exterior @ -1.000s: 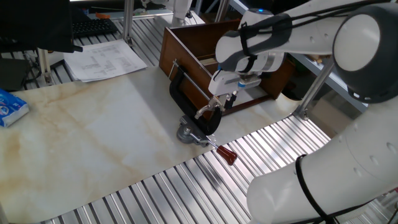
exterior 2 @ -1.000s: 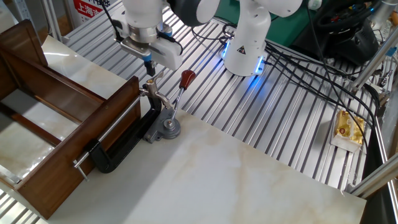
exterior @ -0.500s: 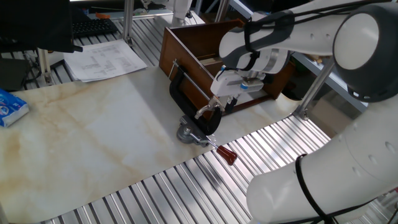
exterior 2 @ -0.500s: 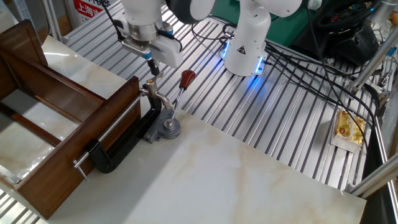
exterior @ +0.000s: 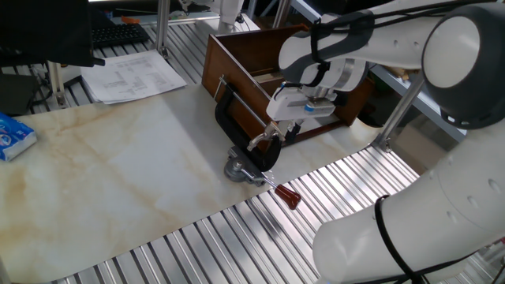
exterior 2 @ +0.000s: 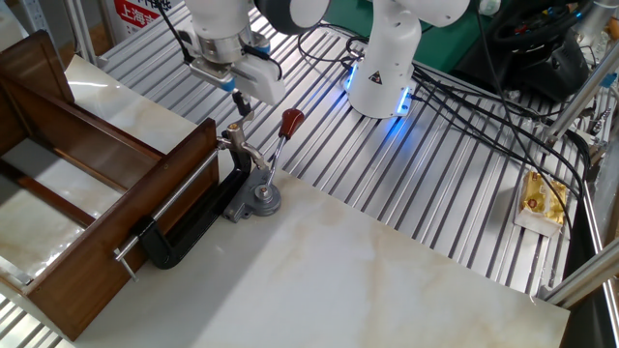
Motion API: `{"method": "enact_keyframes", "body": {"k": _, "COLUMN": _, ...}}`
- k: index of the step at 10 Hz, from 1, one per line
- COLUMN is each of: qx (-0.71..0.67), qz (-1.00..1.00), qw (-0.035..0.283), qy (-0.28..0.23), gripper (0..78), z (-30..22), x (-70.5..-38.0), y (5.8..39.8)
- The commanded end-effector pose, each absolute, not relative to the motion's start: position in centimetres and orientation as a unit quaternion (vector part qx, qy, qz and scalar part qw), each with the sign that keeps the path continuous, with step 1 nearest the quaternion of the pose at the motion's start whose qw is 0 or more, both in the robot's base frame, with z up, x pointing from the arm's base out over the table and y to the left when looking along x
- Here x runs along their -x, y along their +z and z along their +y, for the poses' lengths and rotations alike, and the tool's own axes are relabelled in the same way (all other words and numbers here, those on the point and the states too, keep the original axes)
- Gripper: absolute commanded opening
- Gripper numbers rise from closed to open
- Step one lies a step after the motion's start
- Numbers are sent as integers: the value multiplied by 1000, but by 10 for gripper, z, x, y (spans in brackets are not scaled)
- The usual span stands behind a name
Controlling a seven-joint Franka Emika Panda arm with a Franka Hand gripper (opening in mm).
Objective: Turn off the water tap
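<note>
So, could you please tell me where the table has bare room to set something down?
The marble slab is bare between the papers, the blue packet and the C-clamp. It is crowded by the wooden box, where the water tap, red-handled rod and gripper sit.

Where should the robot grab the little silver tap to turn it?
Probably by its short lever handle, which sticks up from the water tap clamped in the black C-clamp. Come from above, where the gripper hovers; the wooden box blocks one side.

The little shiny silver water tap sits gripped in a black clamp, its short handle sticking out sideways.
</note>
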State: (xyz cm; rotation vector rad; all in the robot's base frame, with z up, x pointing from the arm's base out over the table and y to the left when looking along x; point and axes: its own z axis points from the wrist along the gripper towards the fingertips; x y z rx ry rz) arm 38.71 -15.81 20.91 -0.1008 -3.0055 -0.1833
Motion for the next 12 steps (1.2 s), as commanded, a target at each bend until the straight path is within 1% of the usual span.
{"method": "enact_keyframes", "body": {"k": 1, "qx": 50, "qz": -993, "qw": 71, "qy": -76, "gripper": 0, "z": -149, "x": -387, "y": 218}}
{"method": "enact_keyframes", "body": {"k": 12, "qx": 47, "qz": -993, "qw": 69, "qy": -77, "gripper": 0, "z": -149, "x": -386, "y": 217}}
